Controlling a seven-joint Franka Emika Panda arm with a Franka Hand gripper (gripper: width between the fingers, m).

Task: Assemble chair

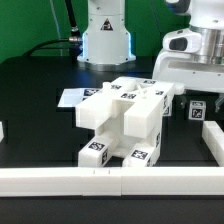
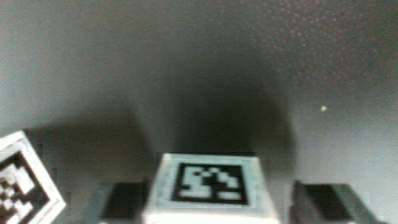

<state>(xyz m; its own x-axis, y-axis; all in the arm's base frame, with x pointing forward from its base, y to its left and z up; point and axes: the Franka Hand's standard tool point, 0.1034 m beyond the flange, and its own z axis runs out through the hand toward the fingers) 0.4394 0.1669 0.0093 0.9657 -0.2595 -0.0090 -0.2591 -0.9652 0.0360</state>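
Gripper (image 2: 221, 200) straddles small tagged block (image 2: 210, 180) on the exterior view's right of part-built chair (image 1: 125, 115), likely to lift it; clamped or loose, cannot tell.

The chair (image 1: 120, 110) looks matt white plastic; the table (image 1: 40, 125) smooth, dark, faintly glossy.

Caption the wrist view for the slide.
Tool straddles a small tagged chair cube on the black table, not yet gripping; another tagged piece nearby.

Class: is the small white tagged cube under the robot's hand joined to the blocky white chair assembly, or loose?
Loose: the small white tagged cube stands on the black table, apart from the white chair assembly.
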